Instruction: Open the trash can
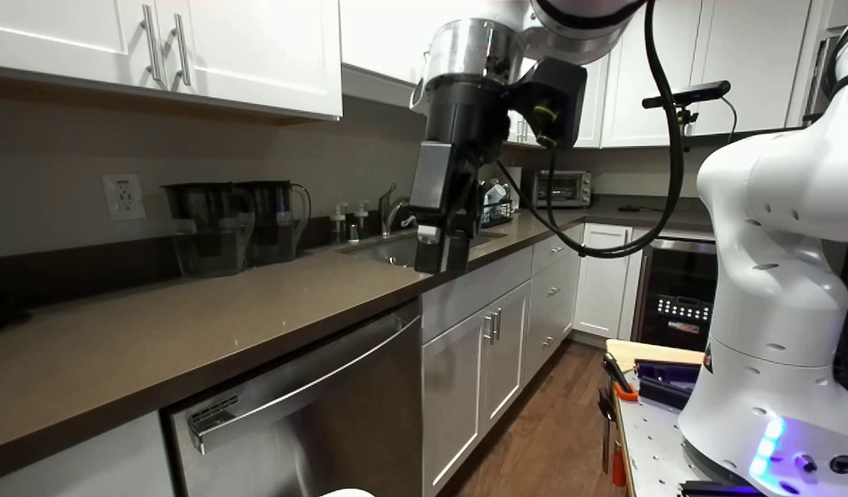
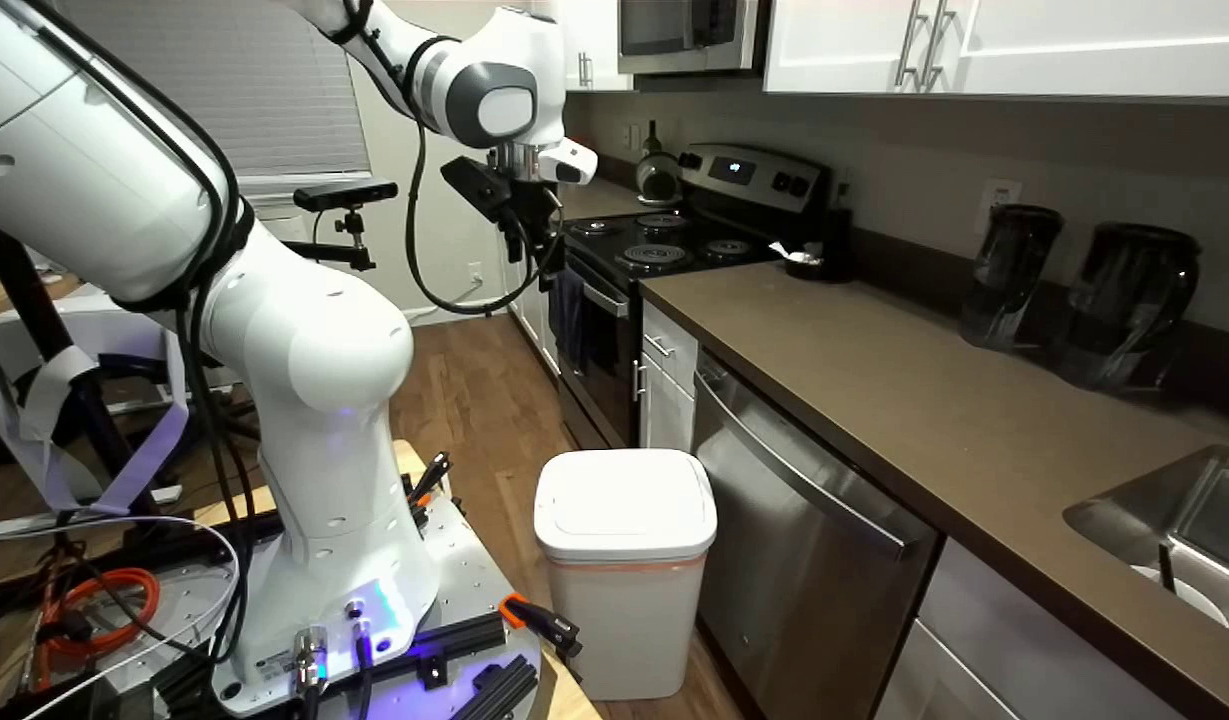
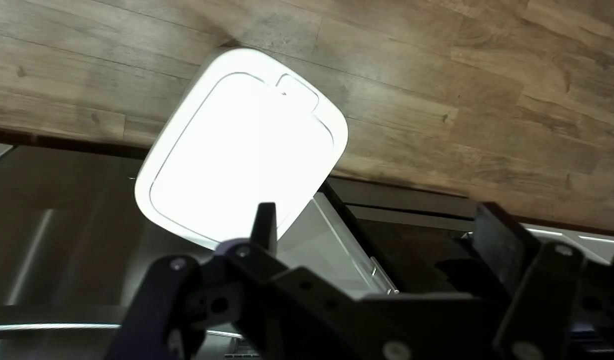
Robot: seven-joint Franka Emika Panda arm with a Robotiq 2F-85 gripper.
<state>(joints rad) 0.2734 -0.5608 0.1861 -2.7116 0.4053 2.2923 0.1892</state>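
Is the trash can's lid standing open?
No, in an exterior view the white lid lies flat across the top of the trash can.

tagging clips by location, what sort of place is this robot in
A kitchen, probably in a home, though that last part is a guess. An exterior view shows a coil-burner stove, a sink and what looks like a dishwasher.

In an exterior view, aim is toward toaster oven [image 1: 561, 188], robot base [image 1: 768, 386] close at frame right. In an exterior view, aim is toward stove [image 2: 674, 240], robot base close at frame left. Both exterior views look along counter [image 1: 279, 297], opposite ways, sharing dishwasher [image 2: 794, 540], pitchers [image 1: 210, 231]. Wrist view: down past gripper [image 3: 379, 222] onto trash can [image 3: 242, 155].
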